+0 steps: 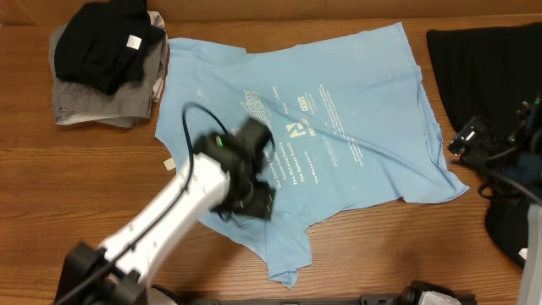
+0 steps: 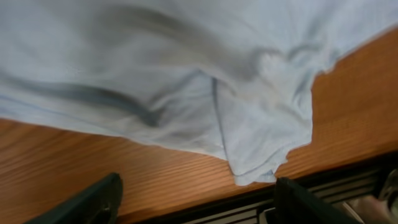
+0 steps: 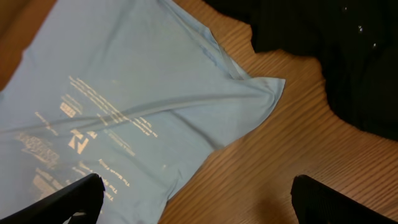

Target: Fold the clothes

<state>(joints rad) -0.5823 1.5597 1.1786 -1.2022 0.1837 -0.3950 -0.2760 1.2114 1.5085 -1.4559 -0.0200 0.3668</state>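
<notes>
Light blue T-shirt (image 1: pixel 356 110) spread flat on table (image 1: pixel 85 186), sleeve (image 2: pixel 261 143) by the near edge — left gripper (image 2: pixel 198 183) over it, jaws spread. Right gripper (image 3: pixel 198 183) likewise spread — black garment (image 1: pixel 491 68) at right edge.

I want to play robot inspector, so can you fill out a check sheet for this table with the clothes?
Surface: wooden table, no spills seen.
Job's things: light blue T-shirt spread out, wrinkled, print up; black garment loose at the right edge; folded pile, black on grey, at the far left corner.
Clutter: nothing seen.
Claws: left claw open, empty, by the T-shirt's edge; right claw open, empty, near the black garment.
Cables: black cable looping off the left arm.
Surroundings: dark rail along the table's edge.
</notes>
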